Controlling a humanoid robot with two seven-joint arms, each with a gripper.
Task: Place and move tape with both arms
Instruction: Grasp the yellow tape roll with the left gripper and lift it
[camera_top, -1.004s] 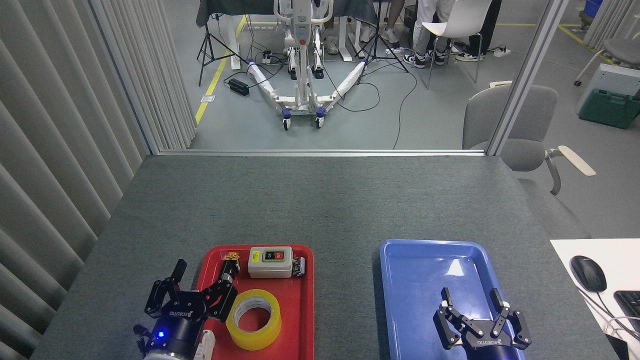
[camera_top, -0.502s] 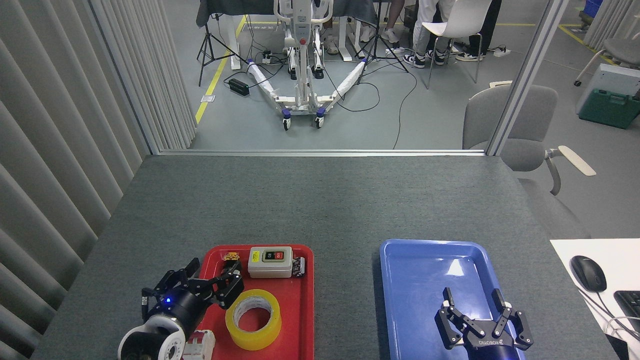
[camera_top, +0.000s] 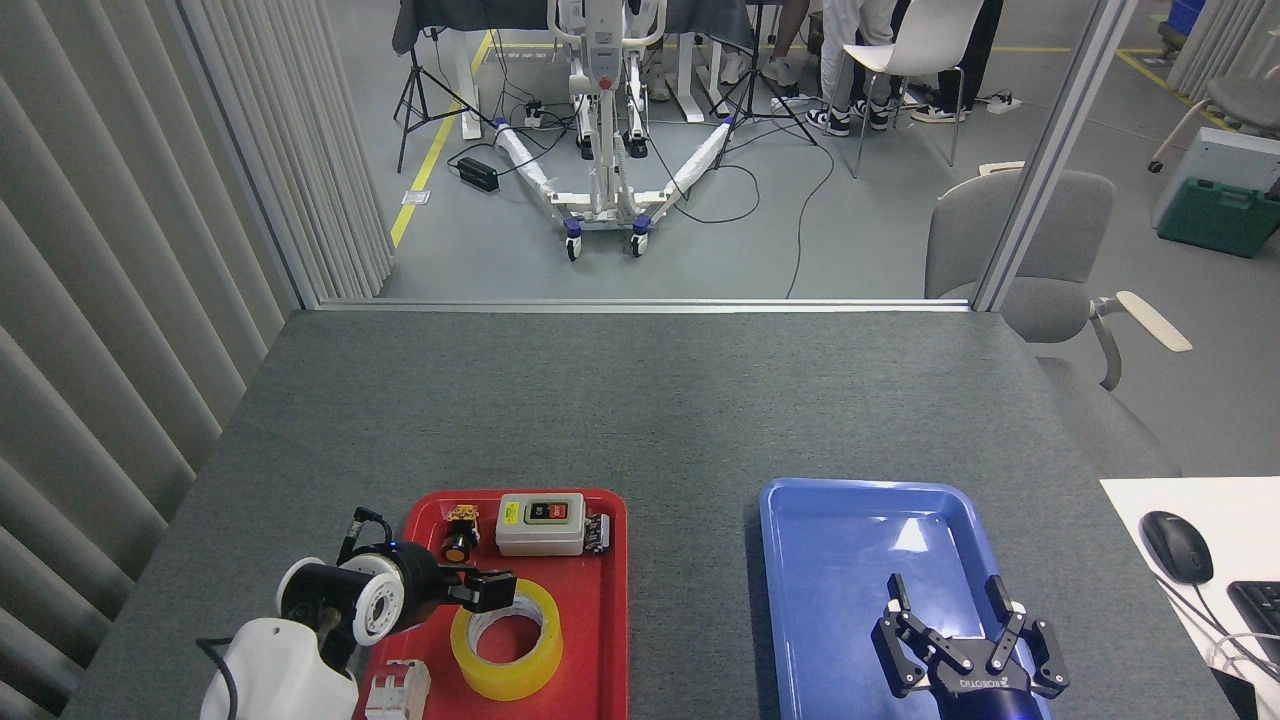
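The tape (camera_top: 507, 640), a yellow roll with a white core, lies flat in the near part of a red tray (camera_top: 598, 620). My left gripper (camera_top: 492, 590) has swung sideways and points right, with its fingertips just over the roll's upper left rim. It is seen edge-on, so the gap between its jaws does not show. My right gripper (camera_top: 946, 592) hangs open over the near half of a blue tray (camera_top: 830, 560), and nothing is between its fingers.
The red tray also holds a grey switch box (camera_top: 540, 523), a small push button (camera_top: 460, 530) and a white breaker (camera_top: 395, 690). A mouse (camera_top: 1176, 545) and keyboard (camera_top: 1262, 612) sit on a white desk at right. Grey partitions line the left.
My left arm has rolled its wrist and swung the gripper rightward, from beside the tray's left edge to over the tape's rim. The right gripper has barely moved.
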